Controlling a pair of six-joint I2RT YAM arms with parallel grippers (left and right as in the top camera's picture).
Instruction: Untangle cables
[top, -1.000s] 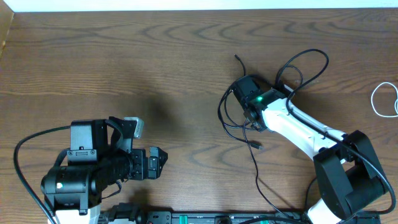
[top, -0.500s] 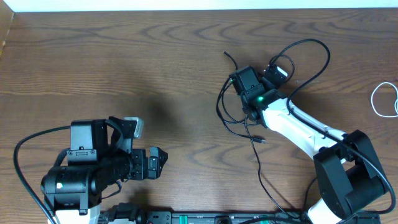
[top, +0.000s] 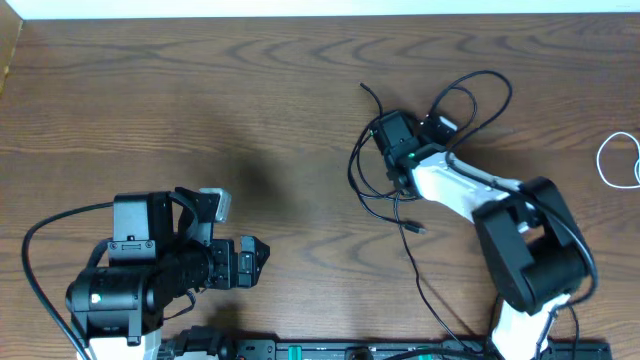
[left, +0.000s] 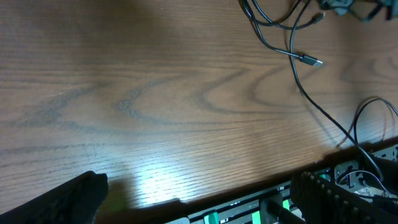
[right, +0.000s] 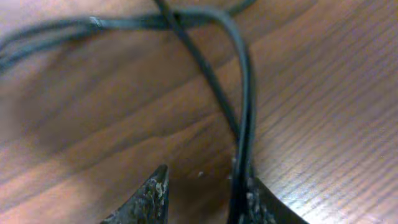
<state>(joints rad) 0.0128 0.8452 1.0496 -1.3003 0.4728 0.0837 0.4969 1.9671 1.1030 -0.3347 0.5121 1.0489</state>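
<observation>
Several thin black cables lie tangled at the right of the table, looping around my right gripper. One plug end trails toward the front and also shows as a plug end in the left wrist view. In the right wrist view my right gripper is low over the wood with its jaws apart. A black cable runs along the inner side of the right finger, unclamped. A white cable curls at the far right edge. My left gripper rests at the front left, open and empty.
Thick black leads hang from the arms. The table's front edge with green-lit gear sits just below my left gripper. A pale wall strip borders the table's far edge.
My right gripper moved toward the far left, dragging the black cables with it, and its jaws parted. Its arm folded in closer. The left arm has not moved.
</observation>
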